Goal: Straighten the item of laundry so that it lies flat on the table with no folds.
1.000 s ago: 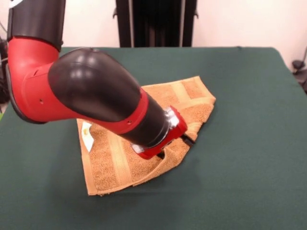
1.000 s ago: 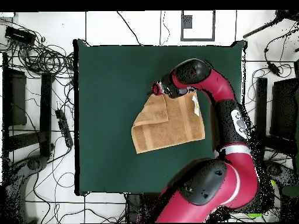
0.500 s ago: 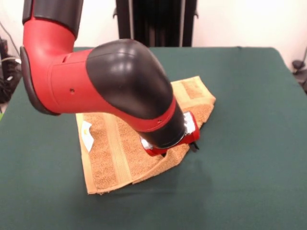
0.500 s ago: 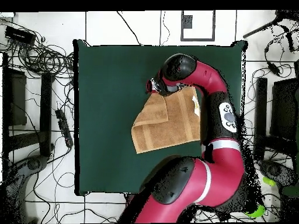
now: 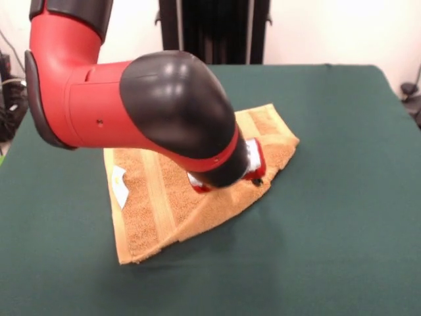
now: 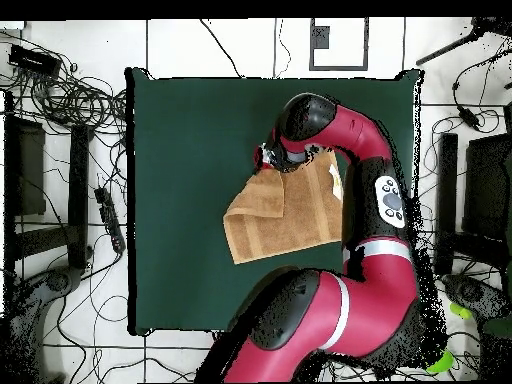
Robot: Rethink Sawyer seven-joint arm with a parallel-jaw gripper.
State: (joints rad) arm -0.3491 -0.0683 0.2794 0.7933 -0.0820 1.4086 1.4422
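The tan-orange towel (image 5: 154,204) lies on the dark green table (image 5: 329,237), a little left of centre. One side is folded over on itself toward the right corner. Its white tag (image 5: 119,184) shows at the left edge. My gripper (image 5: 255,176) is down at the towel's folded right part, mostly hidden behind the red and black wrist. In the overhead view the gripper (image 6: 266,158) sits at the upper left corner of the towel (image 6: 285,215), with the tag (image 6: 335,181) at the towel's right edge. The fold runs along the towel's left part.
The big arm elbow (image 5: 177,112) hangs over the towel's back half and hides it. Bare green cloth (image 6: 180,150) spreads on all sides of the towel. Cables and stands lie on the floor beyond the table's edges.
The wrist has drawn back from the towel's near right edge onto the towel. The curled near edge of the fold now runs straight. The arm's elbow still hangs over the towel.
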